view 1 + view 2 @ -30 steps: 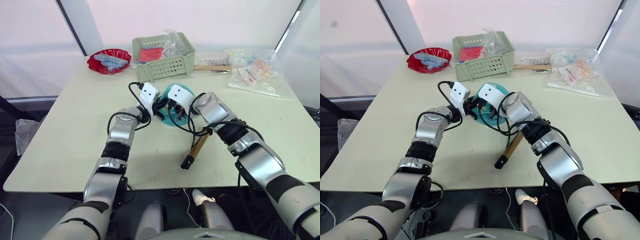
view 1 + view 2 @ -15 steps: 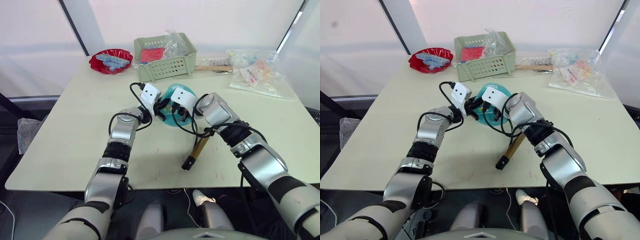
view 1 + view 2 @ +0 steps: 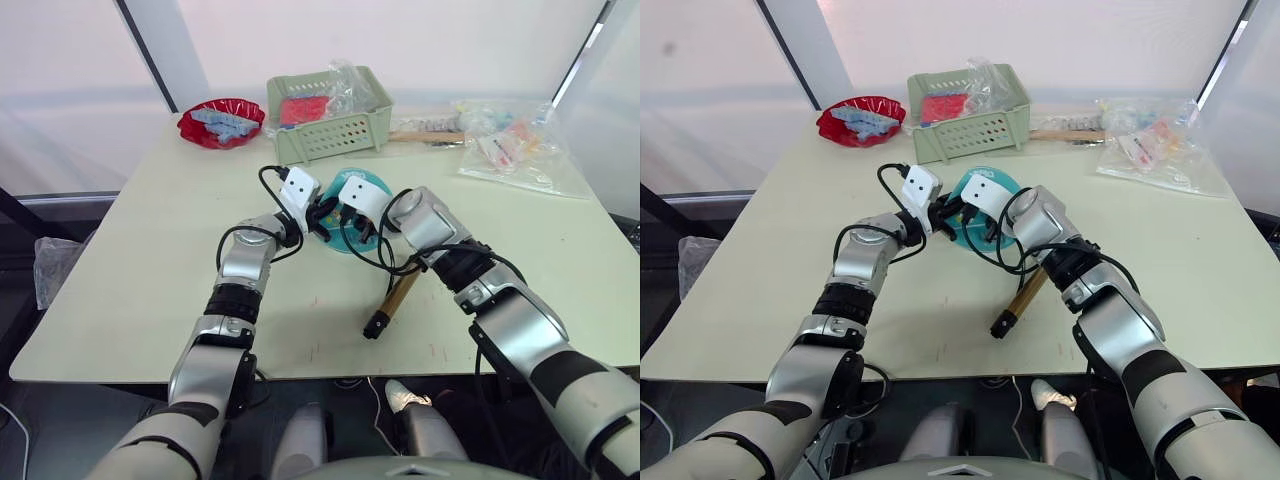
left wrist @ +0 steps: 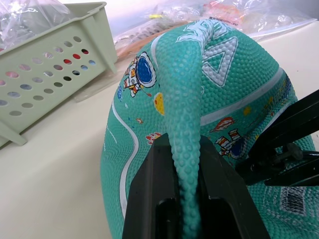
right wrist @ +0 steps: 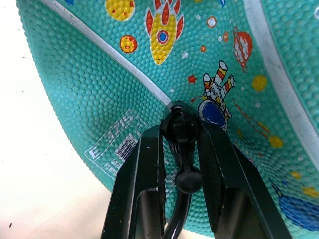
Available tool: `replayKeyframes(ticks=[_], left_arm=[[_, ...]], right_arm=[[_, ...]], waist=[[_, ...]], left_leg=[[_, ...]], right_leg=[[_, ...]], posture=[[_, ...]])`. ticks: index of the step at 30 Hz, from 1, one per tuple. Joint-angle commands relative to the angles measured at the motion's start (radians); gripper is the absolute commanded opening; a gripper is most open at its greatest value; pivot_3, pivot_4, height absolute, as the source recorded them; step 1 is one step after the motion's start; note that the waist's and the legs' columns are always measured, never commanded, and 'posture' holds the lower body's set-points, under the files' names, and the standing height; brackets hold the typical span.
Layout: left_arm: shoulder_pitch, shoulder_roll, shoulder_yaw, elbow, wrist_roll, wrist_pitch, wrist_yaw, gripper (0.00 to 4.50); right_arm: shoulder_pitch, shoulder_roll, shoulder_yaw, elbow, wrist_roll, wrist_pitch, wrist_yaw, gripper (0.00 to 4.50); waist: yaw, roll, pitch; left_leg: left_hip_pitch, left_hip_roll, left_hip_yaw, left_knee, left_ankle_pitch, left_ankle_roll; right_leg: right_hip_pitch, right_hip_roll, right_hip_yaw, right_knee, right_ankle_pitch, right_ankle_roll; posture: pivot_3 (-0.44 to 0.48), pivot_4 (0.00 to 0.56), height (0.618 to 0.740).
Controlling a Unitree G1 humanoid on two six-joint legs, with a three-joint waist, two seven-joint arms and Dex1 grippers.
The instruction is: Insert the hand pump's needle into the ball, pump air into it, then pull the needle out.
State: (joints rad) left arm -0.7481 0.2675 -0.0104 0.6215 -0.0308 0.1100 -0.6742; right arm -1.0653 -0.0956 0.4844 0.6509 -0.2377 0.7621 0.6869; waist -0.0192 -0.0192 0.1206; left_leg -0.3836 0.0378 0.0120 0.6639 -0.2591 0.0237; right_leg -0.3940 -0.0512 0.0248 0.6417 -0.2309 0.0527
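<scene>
The teal ball (image 4: pixel 224 89), flattened and printed with cartoon rockets and astronauts, stands on edge at the table's middle (image 3: pixel 338 238). My left gripper (image 4: pixel 182 149) is shut on a raised fold of the ball. From the right, my right gripper (image 5: pixel 180 129) is shut on the needle's black fitting (image 5: pixel 180 119), whose tip rests against the ball (image 5: pixel 124 69) beside the white label patch (image 5: pixel 117 139). The metal pin is hidden. The brass hand pump (image 3: pixel 398 296) lies on the table under my right forearm. Its thin black hose (image 3: pixel 385 262) loops up toward the right gripper (image 3: pixel 352 222).
A green perforated basket (image 3: pixel 328 112) holding red items stands behind the ball. A red bowl (image 3: pixel 218 121) sits at the back left. Clear plastic bags (image 3: pixel 510 140) lie at the back right, with a wooden stick (image 3: pixel 425 135) near them. Bare table (image 3: pixel 150 250) spreads to the left.
</scene>
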Motion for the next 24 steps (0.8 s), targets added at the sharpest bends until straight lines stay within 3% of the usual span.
replayKeyframes(ticks=[1, 6, 14, 19, 24], left_arm=[[0.016, -0.023, -0.056, 0.018, 0.010, 0.013, -0.038, 0.00], [0.019, -0.020, -0.054, 0.017, 0.009, 0.013, -0.037, 0.00], [0.022, -0.020, -0.054, 0.017, 0.009, 0.013, -0.036, 0.00], [0.029, -0.018, -0.054, 0.014, 0.009, 0.014, -0.037, 0.00], [0.027, -0.019, -0.051, 0.020, 0.011, 0.012, -0.038, 0.00]], right_arm=[[0.075, 0.005, 0.026, 0.158, -0.024, 0.018, -0.015, 0.40], [0.084, 0.009, 0.006, 0.164, -0.022, -0.002, -0.031, 0.40], [0.103, -0.032, -0.037, 0.027, -0.014, 0.030, -0.023, 0.40], [0.123, -0.085, -0.050, -0.178, 0.011, 0.141, 0.033, 0.40], [0.151, -0.147, -0.041, -0.389, 0.033, 0.252, 0.081, 0.40]], waist=[[-0.001, 0.000, -0.001], [-0.002, 0.001, -0.001], [0.000, 0.002, 0.000], [0.010, 0.007, 0.003], [0.029, 0.012, 0.006]], left_leg=[[0.000, 0.000, 0.000, 0.000, 0.000, 0.000], [0.000, 0.000, -0.001, -0.001, 0.000, 0.000], [0.000, 0.000, -0.001, -0.001, 0.000, 0.000], [-0.003, 0.000, -0.003, -0.002, 0.000, 0.000], [-0.017, -0.005, -0.009, -0.002, 0.000, 0.000]], right_leg=[[0.000, 0.000, 0.000, 0.000, 0.000, 0.000], [0.000, 0.000, 0.000, 0.000, 0.000, 0.000], [0.000, -0.001, 0.000, 0.000, -0.001, 0.000], [-0.001, -0.002, -0.002, -0.003, -0.001, 0.000], [-0.009, -0.004, -0.006, -0.006, -0.001, 0.001]], posture=[[0.000, 0.150, 0.736], [0.000, 0.150, 0.736], [0.000, 0.150, 0.736], [0.000, 0.150, 0.736], [0.000, 0.150, 0.736]])
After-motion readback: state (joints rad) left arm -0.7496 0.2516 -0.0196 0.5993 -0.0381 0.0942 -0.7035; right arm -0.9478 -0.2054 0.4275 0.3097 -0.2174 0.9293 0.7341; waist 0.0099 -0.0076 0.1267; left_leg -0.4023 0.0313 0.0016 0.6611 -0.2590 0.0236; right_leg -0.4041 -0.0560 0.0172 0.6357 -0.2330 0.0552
